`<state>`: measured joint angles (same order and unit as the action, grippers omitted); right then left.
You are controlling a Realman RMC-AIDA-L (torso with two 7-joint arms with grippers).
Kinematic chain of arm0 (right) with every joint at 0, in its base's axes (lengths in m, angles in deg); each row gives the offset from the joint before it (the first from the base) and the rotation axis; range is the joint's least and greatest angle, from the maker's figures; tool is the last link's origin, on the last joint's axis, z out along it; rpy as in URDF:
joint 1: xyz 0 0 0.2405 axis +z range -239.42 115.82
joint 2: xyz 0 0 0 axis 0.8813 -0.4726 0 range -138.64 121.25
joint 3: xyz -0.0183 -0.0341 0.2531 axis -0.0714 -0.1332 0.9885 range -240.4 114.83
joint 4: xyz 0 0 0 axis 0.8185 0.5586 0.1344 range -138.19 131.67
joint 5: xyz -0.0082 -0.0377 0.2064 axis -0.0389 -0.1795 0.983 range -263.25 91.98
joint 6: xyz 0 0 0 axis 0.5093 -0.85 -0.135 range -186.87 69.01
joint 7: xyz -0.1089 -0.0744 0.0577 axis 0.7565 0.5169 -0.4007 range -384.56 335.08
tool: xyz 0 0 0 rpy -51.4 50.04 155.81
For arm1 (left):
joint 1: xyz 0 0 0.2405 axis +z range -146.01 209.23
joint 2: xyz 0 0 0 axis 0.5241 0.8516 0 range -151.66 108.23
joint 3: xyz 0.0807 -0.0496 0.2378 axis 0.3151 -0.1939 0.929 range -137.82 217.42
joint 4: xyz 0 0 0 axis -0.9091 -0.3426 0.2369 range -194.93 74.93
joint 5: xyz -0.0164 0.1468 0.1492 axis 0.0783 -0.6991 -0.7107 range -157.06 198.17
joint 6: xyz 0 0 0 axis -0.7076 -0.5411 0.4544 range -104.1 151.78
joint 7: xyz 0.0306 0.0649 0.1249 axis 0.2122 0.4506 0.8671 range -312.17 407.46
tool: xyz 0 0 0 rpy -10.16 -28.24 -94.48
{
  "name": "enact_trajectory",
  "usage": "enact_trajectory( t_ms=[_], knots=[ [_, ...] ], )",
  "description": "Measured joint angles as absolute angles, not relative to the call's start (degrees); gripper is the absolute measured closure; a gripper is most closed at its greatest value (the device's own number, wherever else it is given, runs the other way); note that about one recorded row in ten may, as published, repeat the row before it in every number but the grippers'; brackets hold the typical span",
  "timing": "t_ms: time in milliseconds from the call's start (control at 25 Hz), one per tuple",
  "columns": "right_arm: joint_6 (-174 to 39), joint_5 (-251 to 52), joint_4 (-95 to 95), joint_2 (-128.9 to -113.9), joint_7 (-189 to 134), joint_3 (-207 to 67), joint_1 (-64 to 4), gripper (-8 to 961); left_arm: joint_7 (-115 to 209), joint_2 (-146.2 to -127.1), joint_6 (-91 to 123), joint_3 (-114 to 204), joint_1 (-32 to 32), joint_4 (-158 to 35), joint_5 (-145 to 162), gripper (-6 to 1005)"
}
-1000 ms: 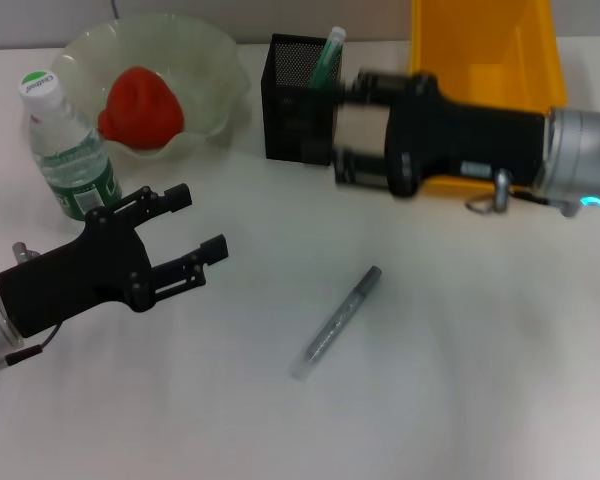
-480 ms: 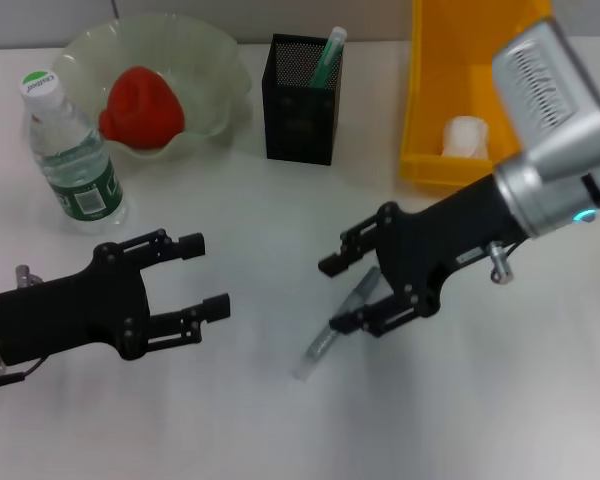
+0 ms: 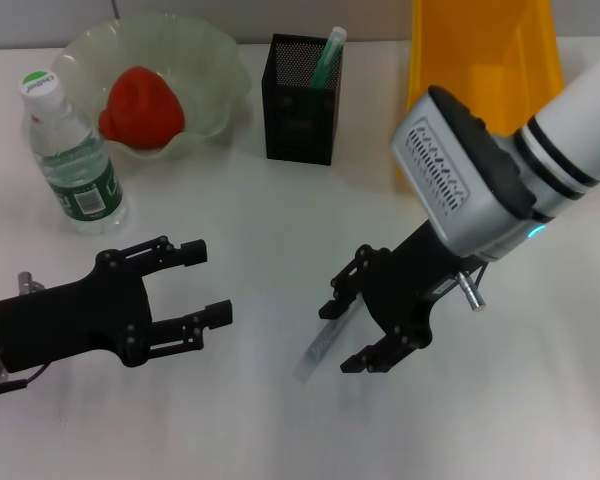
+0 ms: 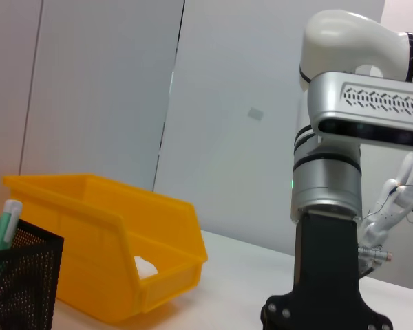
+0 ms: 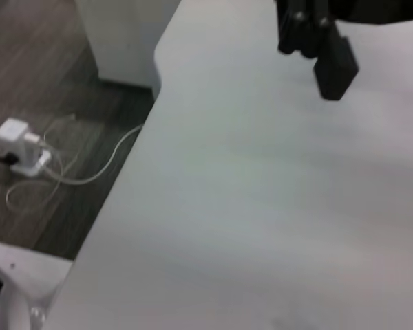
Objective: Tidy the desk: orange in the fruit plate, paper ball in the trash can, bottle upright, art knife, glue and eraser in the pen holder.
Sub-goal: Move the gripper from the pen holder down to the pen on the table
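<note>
White desk [image 3: 250, 420] fills our head view, and on it the grey knife [image 3: 325, 342] lies at an angle, well apart from the holder [image 3: 300, 100] it belongs in. Our right gripper [image 3: 365, 325] hangs over the knife with its jaws spread wide, one finger on each side and nothing held. We judge a closing pinch could catch the thin body off centre and roll or skid it away, since it lies slanted across the jaws. Our left gripper [image 3: 195, 285] hovers low over the near left of the desk, jaws apart and empty. If it drifted inward, the two arms could crowd each other. We see the bottle [image 3: 72, 165] upright beside the plate [image 3: 215, 60], which holds a red fruit [image 3: 140, 108], and a green-capped stick [image 3: 328, 55] in the holder; the near part of the bin [image 3: 480, 60] is covered by the right arm, so its contents are hidden here. From the left wrist we see the bin [image 4: 103, 254] with something white inside, too little showing to name, plus the holder's [image 4: 20, 289] edge and the right arm [image 4: 351, 137]; the left fingers are out of frame. From the right wrist we see only bare desk [image 5: 261, 206], floor cables and a dark finger [image 5: 327, 58]; the knife does not show. We cannot find an eraser anywhere.
</note>
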<state>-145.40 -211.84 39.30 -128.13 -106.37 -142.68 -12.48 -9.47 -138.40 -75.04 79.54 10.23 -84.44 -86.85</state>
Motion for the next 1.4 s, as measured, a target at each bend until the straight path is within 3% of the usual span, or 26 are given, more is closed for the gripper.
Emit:
enact_trajectory(
  t_ms=[760, 880, 1400],
  knots=[
    [-137.56, -209.81, 39.07, -128.47, -105.79, -153.17, -11.96, 409, -9.53, -138.92, -74.61, 79.41, 10.26, -84.44, -86.32, 212],
    [-137.00, -209.46, 39.06, -128.49, -105.78, -153.78, -12.08, 545, -9.51, -139.01, -74.59, 78.97, 10.18, -84.44, -86.31, 212],
    [-134.02, -209.35, 38.92, -128.49, -105.77, -154.20, -12.49, 706, -9.53, -139.09, -74.60, 78.91, 10.00, -84.44, -86.22, 212]
  ],
)
